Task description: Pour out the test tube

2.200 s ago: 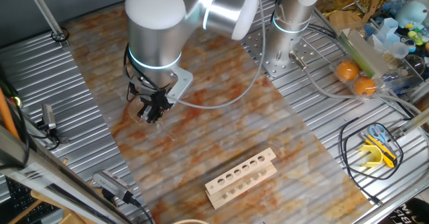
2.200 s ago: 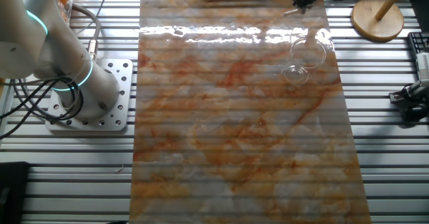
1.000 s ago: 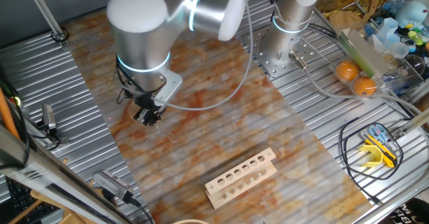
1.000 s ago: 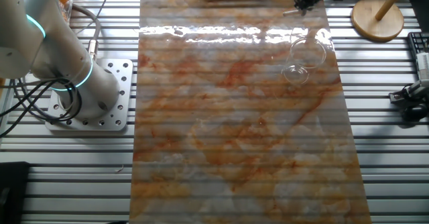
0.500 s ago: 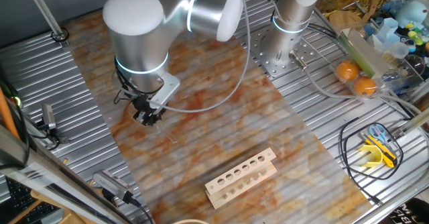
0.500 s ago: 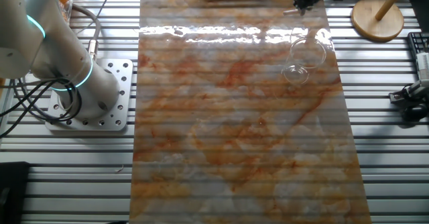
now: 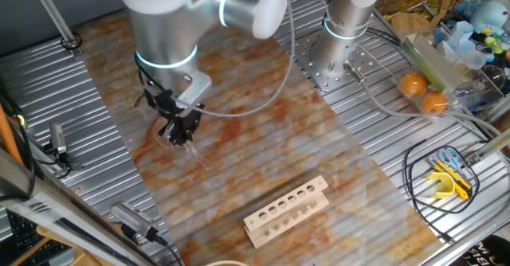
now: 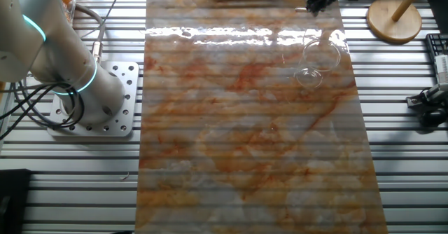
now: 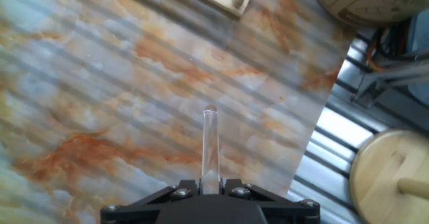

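The test tube (image 9: 210,143) sticks straight out from between the closed jaws.

end effector (image 7: 183,134) over marbled mat (image 7: 263,150) | wooden rack (image 7: 285,210) near front | 2 oranges (image 7: 423,92) right

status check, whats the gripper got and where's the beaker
Gripper shut on the test tube, tube sticking out over the marbled mat. Beaker stands apart, near the mat edge. Rack untouched; nothing in the way.
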`<action>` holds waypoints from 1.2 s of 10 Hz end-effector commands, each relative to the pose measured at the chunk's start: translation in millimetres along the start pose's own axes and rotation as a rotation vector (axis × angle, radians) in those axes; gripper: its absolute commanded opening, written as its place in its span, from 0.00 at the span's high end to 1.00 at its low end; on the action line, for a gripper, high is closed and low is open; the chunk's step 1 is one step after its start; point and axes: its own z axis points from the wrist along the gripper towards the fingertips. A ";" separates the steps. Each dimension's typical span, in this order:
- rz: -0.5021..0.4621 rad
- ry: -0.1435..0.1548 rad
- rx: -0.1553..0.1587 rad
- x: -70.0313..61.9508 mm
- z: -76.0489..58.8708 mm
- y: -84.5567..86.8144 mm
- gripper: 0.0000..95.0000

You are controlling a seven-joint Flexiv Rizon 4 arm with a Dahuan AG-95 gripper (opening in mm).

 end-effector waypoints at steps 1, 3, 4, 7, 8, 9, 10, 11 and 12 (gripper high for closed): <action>-0.011 -0.029 0.014 0.4 -1.5 3.1 1.00; -0.022 -0.041 0.020 2.3 -0.9 4.3 1.00; -0.025 -0.051 0.025 3.5 0.1 5.0 1.00; -0.028 -0.088 0.038 5.5 3.4 5.7 1.00; -0.028 -0.095 0.041 5.7 3.7 5.8 1.00; -0.023 -0.098 0.042 6.1 3.9 6.0 1.00; -0.025 -0.098 0.043 6.3 4.3 6.1 1.00; -0.026 -0.106 0.048 7.6 6.1 6.8 1.00; -0.027 -0.115 0.054 8.5 7.6 7.3 1.00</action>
